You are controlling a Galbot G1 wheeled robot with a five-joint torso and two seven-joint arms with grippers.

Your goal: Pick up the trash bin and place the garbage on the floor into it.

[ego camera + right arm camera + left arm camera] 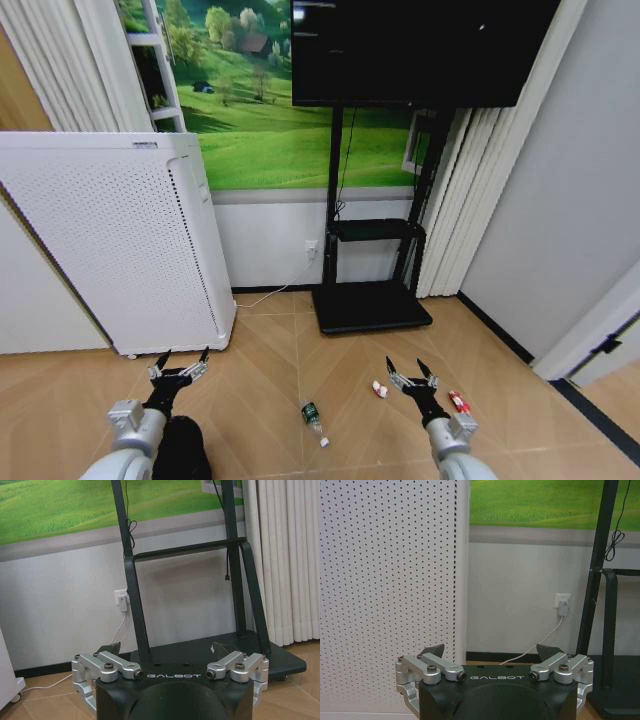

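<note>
Head view: both grippers, left (181, 362) and right (412, 373), spread wide above herringbone parquet floor (270, 390).

Bottle (314, 421) lies on the floor (260, 370) at 12 o'clock, wrapper (380, 389) at 1 o'clock, packet (459, 402) at 2 o'clock. Trash bin (183, 450) stands at 10 o'clock, before the cabinet (120, 250). Monitor stand (372, 305) behind the litter.

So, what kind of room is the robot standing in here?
Probably a living room or a home-style demo room: a big dark screen on a black wheeled stand, a white perforated cabinet, a meadow mural on the wall, and herringbone wooden floor.
</note>
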